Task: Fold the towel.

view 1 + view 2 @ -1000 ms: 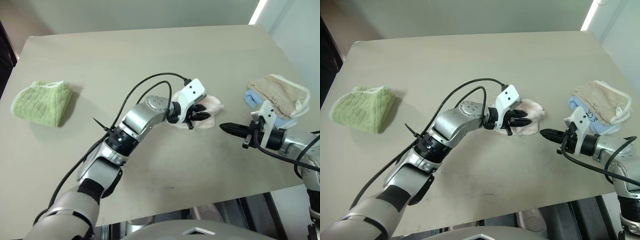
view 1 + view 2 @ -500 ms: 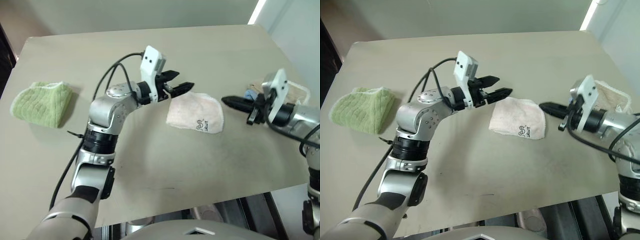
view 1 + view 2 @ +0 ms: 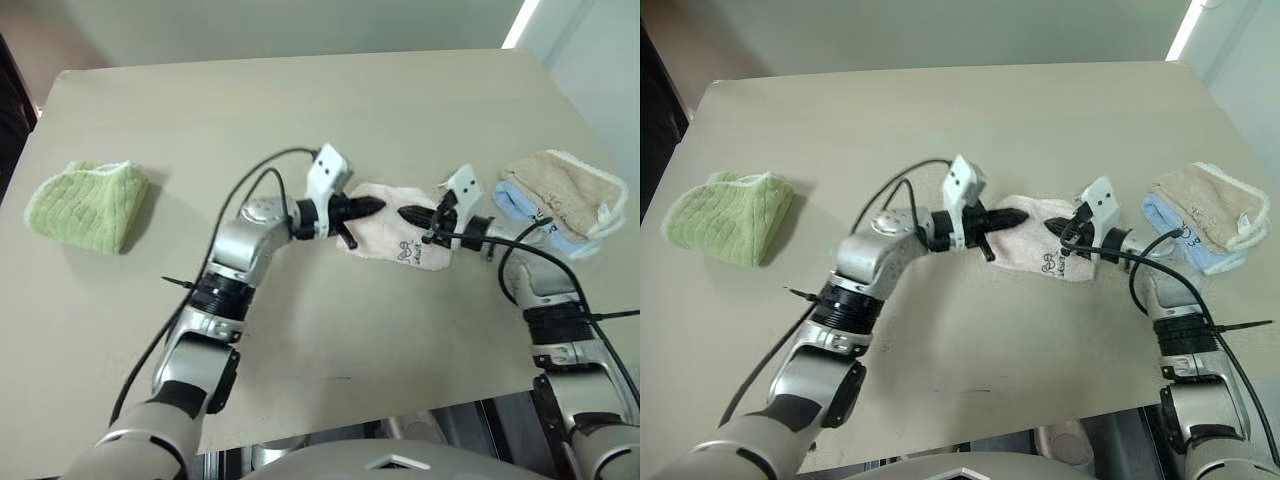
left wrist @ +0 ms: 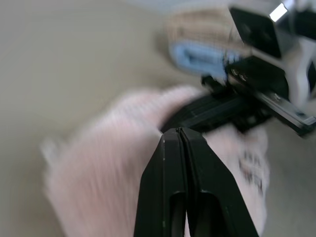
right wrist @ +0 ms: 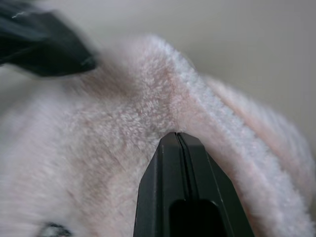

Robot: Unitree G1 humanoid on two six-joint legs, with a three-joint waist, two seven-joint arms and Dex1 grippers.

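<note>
Both arms converged over one pink towel [image 3: 395, 225]; left tool [image 3: 374, 206], right tool [image 3: 408, 213] clenched empty

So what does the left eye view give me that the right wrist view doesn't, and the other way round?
Left eye view alone: the green towel at the table's left side, the beige towel stacked on a blue towel at the right, and the pink towel's dark logo.
Right wrist view alone: the terry pile up close, with a raised ridge running off from the shut right claw.
Both: the pink towel, with the shut left claw over it.
</note>
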